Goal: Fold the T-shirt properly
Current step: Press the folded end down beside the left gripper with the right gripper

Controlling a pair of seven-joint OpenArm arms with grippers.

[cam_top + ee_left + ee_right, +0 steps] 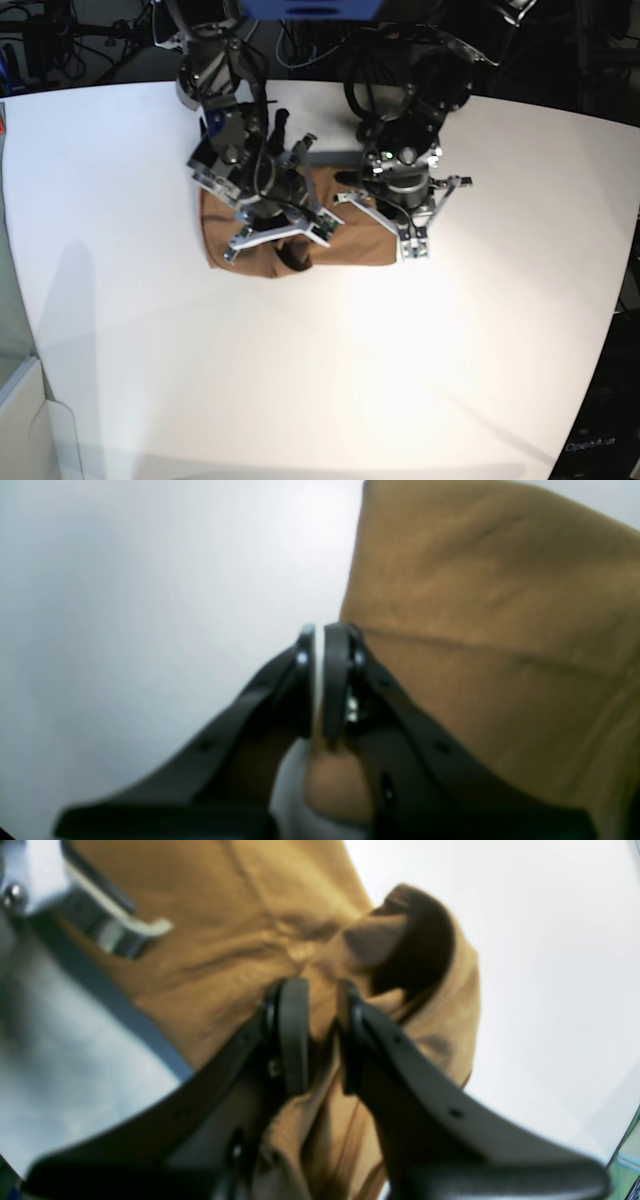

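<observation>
The tan T-shirt (352, 243) lies folded into a wide band on the white table (330, 370), under both arms. In the right wrist view a bunched fold of the T-shirt (280, 915) runs between the pads of my right gripper (320, 995), which is shut on it. A sleeve-like opening (415, 950) puffs up just beyond the fingertips. My left gripper (319, 632) sits at the edge of the T-shirt (490, 610). Its jaws are shut to a thin slit that shows white table and, lower down, tan cloth. Most of the cloth lies to the right of its right finger (337, 670).
In the right wrist view a metal bracket of the arm (105, 920) crosses the top left. Dark cables and equipment (400, 40) crowd the table's far edge. Bare white tabletop spreads in front of the shirt and to both sides.
</observation>
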